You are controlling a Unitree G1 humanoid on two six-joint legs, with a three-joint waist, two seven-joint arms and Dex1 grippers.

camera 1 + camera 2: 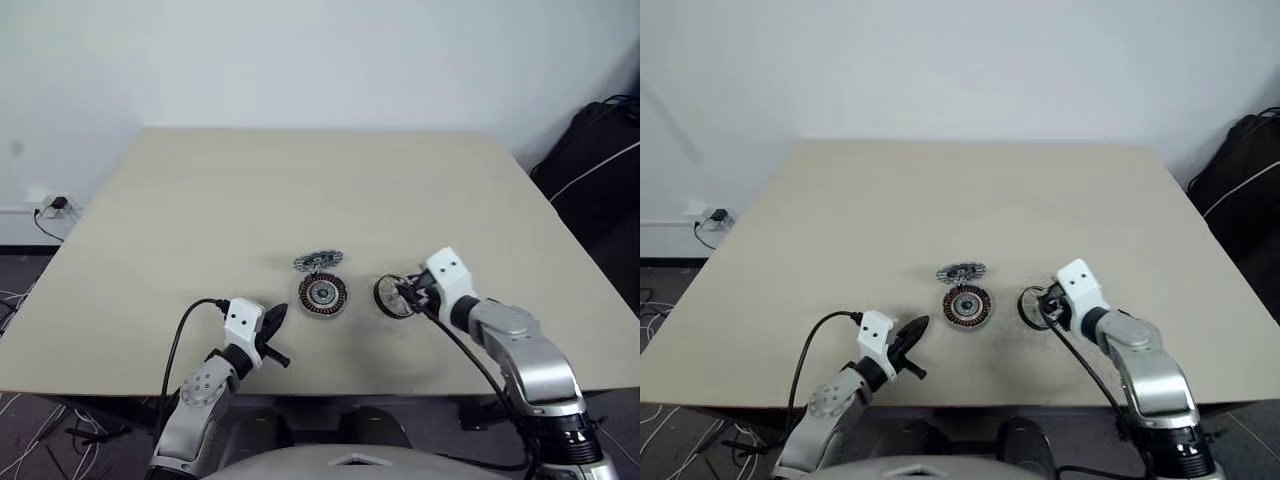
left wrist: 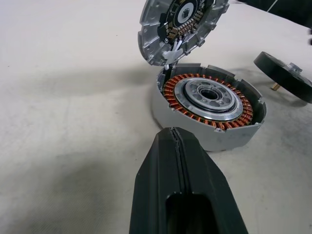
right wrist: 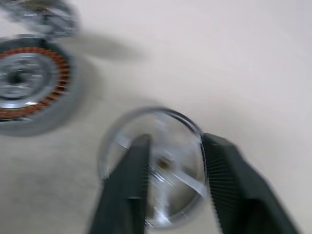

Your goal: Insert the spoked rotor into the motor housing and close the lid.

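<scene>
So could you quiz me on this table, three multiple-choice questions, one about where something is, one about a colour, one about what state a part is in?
1. Where is the spoked rotor?
A. Inside the motor housing
B. Beside the housing, on the robot's right, at the right fingers
C. At the table's far edge

2. What colour is the winding in the housing?
A. Copper
B. Blue
C. Green

3. How is the lid?
A. Shut flat on the housing
B. Pinched in the left fingers
C. Tipped up open at the housing's far rim

Answers:
1 B, the dark ring sits right of the housing, between the right fingers.
2 A, the left wrist view shows an orange-copper ring round a silver centre.
3 C, the disc stands tilted behind the uncovered winding.
</scene>
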